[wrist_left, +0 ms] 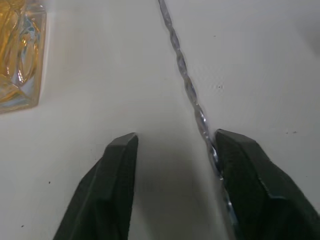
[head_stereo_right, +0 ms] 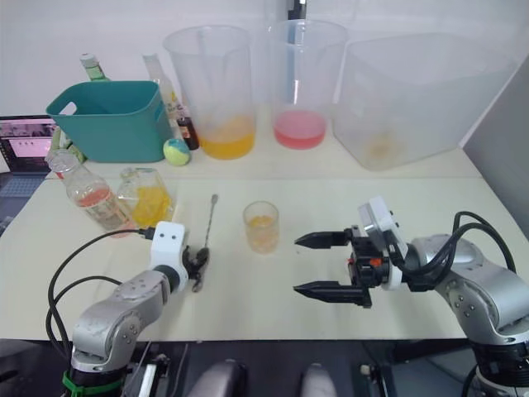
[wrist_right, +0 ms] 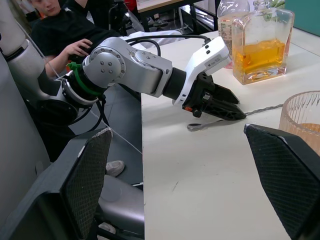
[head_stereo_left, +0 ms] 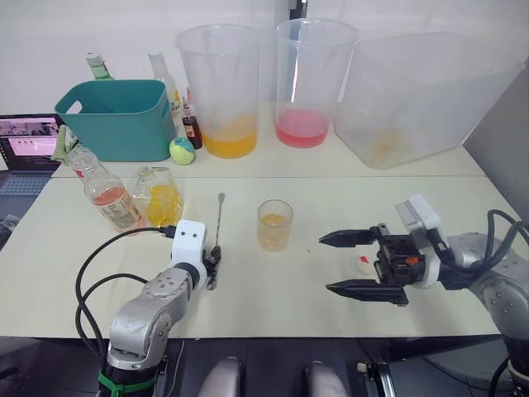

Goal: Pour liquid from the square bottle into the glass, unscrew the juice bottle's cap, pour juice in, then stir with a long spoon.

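Note:
The long spoon (head_stereo_left: pixel 218 231) lies flat on the table just left of the glass (head_stereo_left: pixel 274 225), which holds a little yellow-orange liquid. My left gripper (head_stereo_left: pixel 213 263) is down at the spoon's bowl end, open. The twisted stem (wrist_left: pixel 189 90) runs between the fingers and touches the inner side of one finger (wrist_left: pixel 245 165). The square bottle (head_stereo_left: pixel 159 197) and the juice bottle (head_stereo_left: pixel 107 192) stand at the left. My right gripper (head_stereo_left: pixel 325 263) hovers open and empty right of the glass. The juice bottle's cap (head_stereo_left: pixel 364 264) lies on the table between its fingers' bases.
At the back stand a teal basket (head_stereo_left: pixel 116 116), two tall clear pitchers (head_stereo_left: pixel 221 83) with orange and pink dregs, and a large clear tub (head_stereo_left: pixel 421 91). A green ball (head_stereo_left: pixel 182 150) and a laptop (head_stereo_left: pixel 29 141) sit at left. A person (wrist_right: pixel 60 30) sits beyond the table's left side.

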